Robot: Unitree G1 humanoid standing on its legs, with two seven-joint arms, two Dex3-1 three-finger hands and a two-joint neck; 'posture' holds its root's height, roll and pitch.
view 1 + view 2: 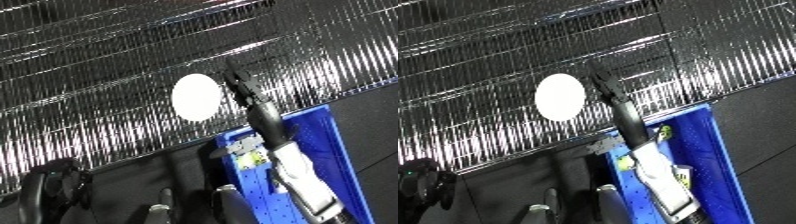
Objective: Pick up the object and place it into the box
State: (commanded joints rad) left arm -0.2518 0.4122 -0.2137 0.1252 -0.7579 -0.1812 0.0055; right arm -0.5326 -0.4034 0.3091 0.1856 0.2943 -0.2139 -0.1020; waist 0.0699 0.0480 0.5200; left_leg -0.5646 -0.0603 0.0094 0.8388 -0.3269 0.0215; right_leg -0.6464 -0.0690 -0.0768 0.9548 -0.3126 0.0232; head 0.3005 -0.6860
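Clearly the job is not finished: the white disc (196, 97) is up against the shiny wire shelving (487, 65), well above the blue bin (342, 150), not in it. It sits just beside the tip of the right hand (244, 87), which reaches up from the bin's near edge on a long forearm (656, 172). The fingers look stretched out straight and thin, and I see none of them wrapped round the disc; whether they touch its rim I cannot tell. So the pick-up seems at best under way, and the carry and drop into the bin are all left to do. Some small items (664, 132) lie by the bin's far edge. The left hand shows at the lower left.
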